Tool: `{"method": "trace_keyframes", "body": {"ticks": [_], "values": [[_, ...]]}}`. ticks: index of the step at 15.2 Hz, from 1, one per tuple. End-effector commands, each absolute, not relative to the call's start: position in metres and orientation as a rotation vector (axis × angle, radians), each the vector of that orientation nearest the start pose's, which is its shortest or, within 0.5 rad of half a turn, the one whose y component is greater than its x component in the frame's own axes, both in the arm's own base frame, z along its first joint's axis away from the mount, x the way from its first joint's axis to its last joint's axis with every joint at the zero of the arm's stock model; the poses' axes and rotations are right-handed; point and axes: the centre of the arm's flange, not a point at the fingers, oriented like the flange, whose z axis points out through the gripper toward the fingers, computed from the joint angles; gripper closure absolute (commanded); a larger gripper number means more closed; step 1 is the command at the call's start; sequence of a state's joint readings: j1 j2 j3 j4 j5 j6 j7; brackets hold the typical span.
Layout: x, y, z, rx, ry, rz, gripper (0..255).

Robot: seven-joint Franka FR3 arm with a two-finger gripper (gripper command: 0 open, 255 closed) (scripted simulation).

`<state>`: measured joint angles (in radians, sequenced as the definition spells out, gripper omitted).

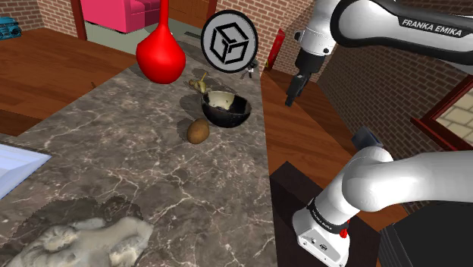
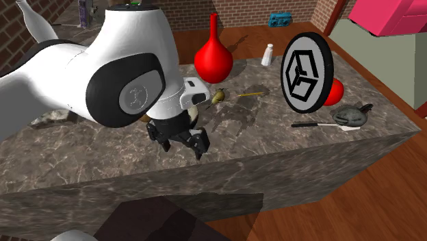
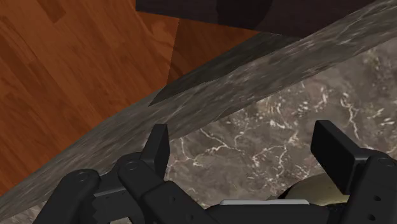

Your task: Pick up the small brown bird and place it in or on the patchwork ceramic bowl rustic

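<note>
One end effector (image 3: pixel 248 145), fingers standing wide apart and gripping nothing, is hovering at the desk's (image 1: pixel 151 174) edge. One small brown bird (image 1: pixel 201 82) is sitting just beyond the dark bowl (image 1: pixel 225 108), lying toward the shoulder view's left of the end effector.

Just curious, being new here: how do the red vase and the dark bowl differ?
The red vase is tall, a round belly with a thin neck; the bowl is low and wide-mouthed. The vase is plain red; the bowl is dark outside, pale inside. Both stand on the marble counter.
</note>
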<state>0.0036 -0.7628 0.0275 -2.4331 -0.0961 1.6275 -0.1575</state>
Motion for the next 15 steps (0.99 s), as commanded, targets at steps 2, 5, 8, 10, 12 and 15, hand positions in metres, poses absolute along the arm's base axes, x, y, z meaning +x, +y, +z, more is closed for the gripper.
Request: {"method": "trace_keyframes", "body": {"ticks": [2, 5, 8, 10, 12, 15], "values": [[0.328, 0.004, 0.549, -3.238, -0.315, 0.082, 0], [0.365, 0.011, 0.541, -3.236, -0.343, 0.08, 0], [0.403, 0.018, 0.532, -3.235, -0.372, 0.078, 0], [0.428, 0.024, 0.526, -3.234, -0.391, 0.076, 0], [0.453, 0.029, 0.52, -3.233, -0.41, 0.075, 0], [0.49, 0.038, 0.512, -3.231, -0.438, 0.073, 0]]}}
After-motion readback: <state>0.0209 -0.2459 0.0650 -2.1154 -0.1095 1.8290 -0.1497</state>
